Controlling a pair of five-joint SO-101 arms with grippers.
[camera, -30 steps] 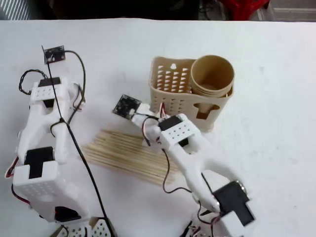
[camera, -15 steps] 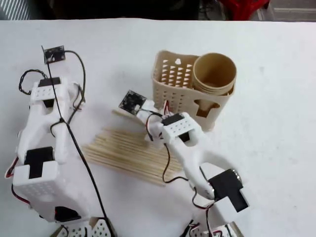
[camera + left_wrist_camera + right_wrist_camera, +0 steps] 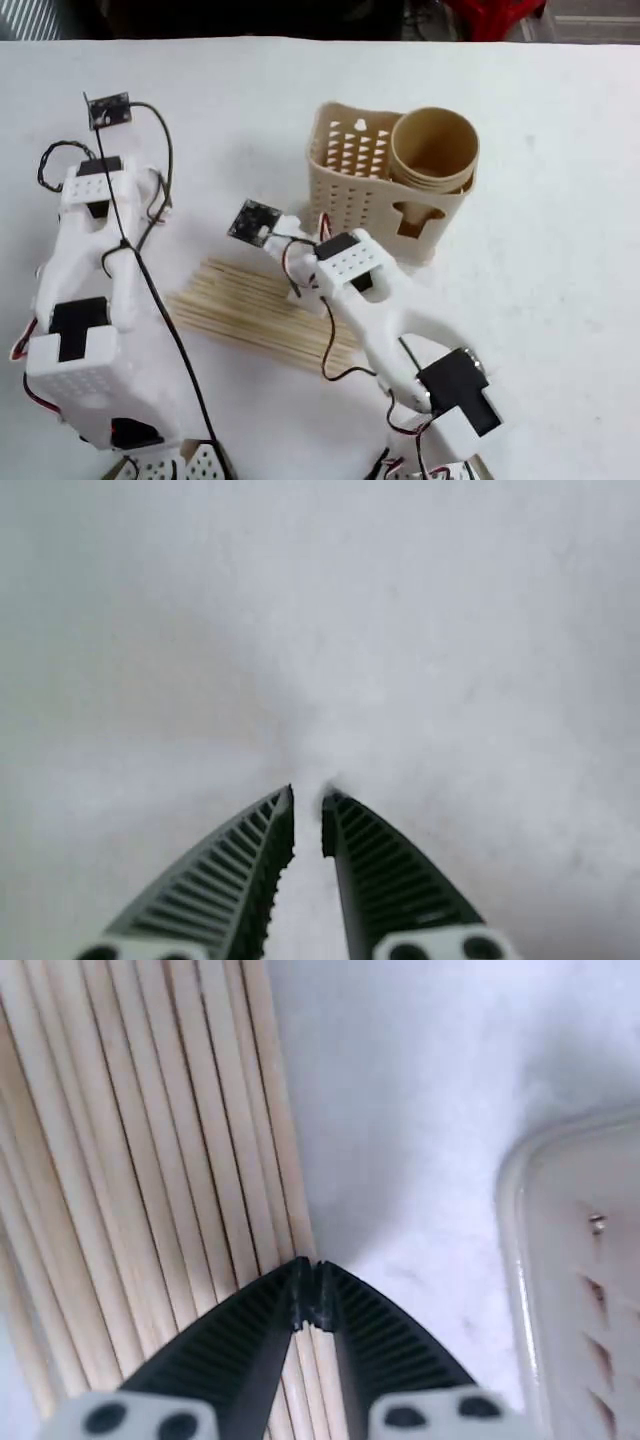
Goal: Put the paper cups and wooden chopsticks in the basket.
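A bundle of wooden chopsticks (image 3: 250, 310) lies flat on the white table in front of the basket. The cream basket (image 3: 340, 190) stands upright with stacked paper cups (image 3: 432, 150) in its right half. My right gripper (image 3: 308, 1278) is shut, its tips touching, low over the edge of the chopsticks (image 3: 150, 1160) nearest the basket (image 3: 570, 1260). I see no stick clamped between its tips. My left gripper (image 3: 308, 800) is shut over bare table, holding nothing. The left arm (image 3: 95, 250) stands at the table's left side.
A black cable (image 3: 150, 280) runs from the left arm across the table to the front edge, past the chopsticks' left end. A small camera board (image 3: 108, 108) sits at the back left. Bare table lies behind and right of the basket.
The right arm swung toward the basket, then back left and down over the chopsticks. The basket shifted slightly to the right. The left arm kept still.
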